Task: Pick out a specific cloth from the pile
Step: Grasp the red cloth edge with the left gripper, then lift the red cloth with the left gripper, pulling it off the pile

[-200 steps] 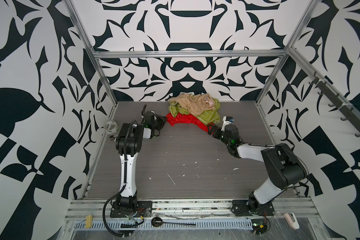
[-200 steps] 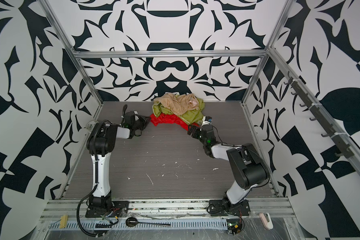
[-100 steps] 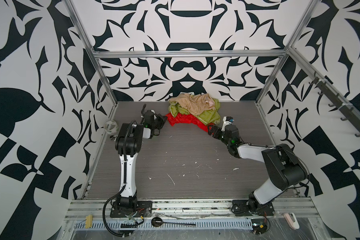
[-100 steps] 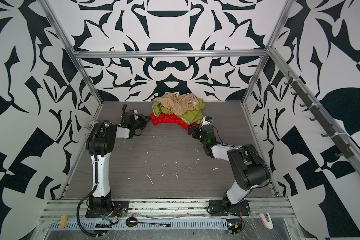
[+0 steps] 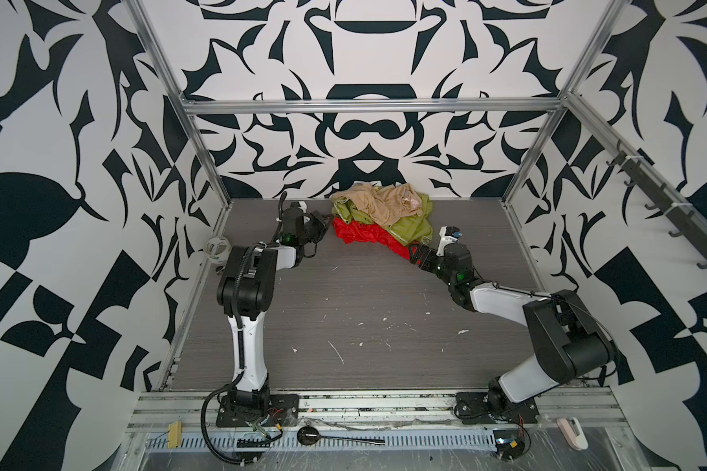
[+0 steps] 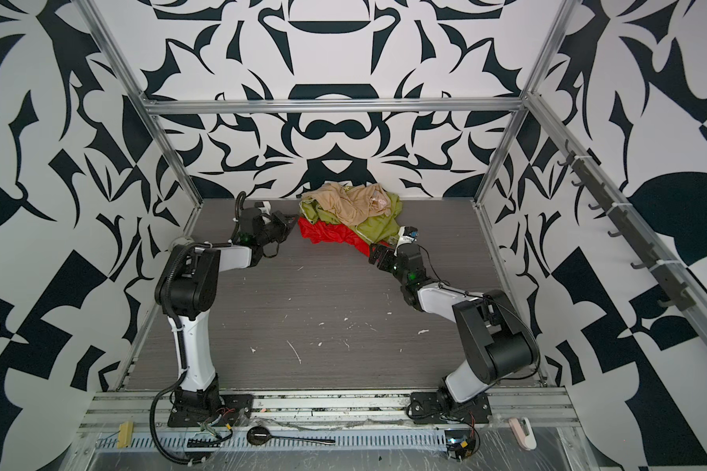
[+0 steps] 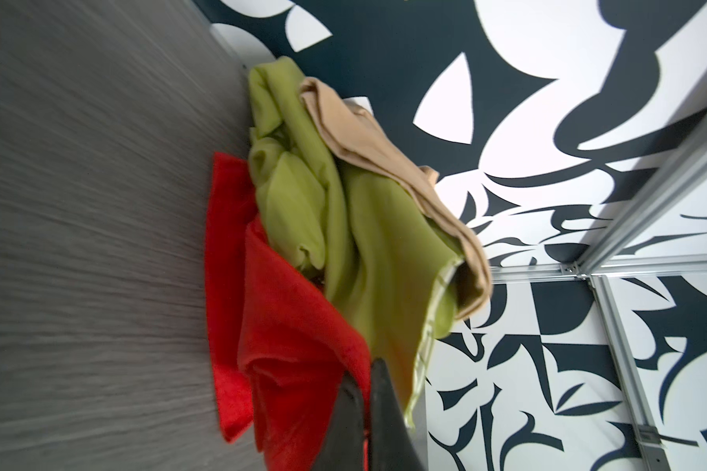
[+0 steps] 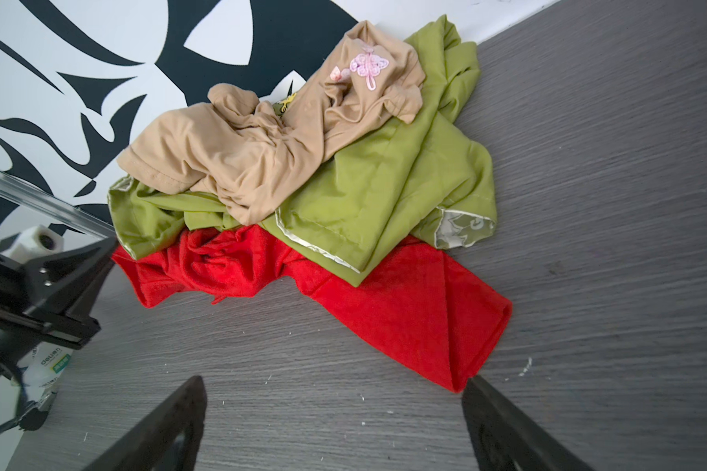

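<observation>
So, the left gripper (image 7: 362, 369) is sitting with its fingers pressed together. The left wrist view is showing a sliver of red caught between them, so it's pinching an edge of the cloth (image 7: 286, 334). In both top views that pinch is coming out too small to make out.

The right gripper (image 8: 332, 379) is hanging with its fingers wide apart, holding nothing. One fingertip (image 8: 486, 403) is sitting right at the cloth's folded corner, which only the right wrist view is showing.

The cloth is looking bright red and crumpled, lying at the bottom of the pile (image 5: 380, 212) in the upper middle of both top views. It's poking out from under the olive-green cloth (image 8: 364, 195), with the beige cloth (image 8: 241, 163) on top.

The left arm (image 8: 41, 367) is carrying small print beside a green patch, and I can't read it.
</observation>
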Controlling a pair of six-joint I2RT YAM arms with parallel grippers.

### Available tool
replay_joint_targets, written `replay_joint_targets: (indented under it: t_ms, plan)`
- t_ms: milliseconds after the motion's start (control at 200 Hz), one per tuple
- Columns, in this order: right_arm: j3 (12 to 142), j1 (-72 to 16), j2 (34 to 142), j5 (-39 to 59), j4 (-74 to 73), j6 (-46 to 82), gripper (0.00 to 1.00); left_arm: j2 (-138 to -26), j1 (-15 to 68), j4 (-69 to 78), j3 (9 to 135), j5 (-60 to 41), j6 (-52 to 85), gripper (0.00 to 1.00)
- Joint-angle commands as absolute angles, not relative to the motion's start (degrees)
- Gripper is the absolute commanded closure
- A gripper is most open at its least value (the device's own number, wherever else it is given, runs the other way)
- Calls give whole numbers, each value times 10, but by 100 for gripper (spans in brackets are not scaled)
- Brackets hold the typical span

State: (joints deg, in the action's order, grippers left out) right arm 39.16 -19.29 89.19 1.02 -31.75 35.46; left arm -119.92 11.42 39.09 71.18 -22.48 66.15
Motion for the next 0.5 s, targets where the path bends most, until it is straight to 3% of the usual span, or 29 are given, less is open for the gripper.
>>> replay_joint_targets:
  t_ms: [0, 495]
  plan:
    - [415, -197, 870, 4, -315, 340, 0, -1158, 120, 384, 735, -234, 653, 100]
    - [427, -197, 838, 0, -279, 314, 0, -1119, 140, 346, 802, -228, 645, 100]
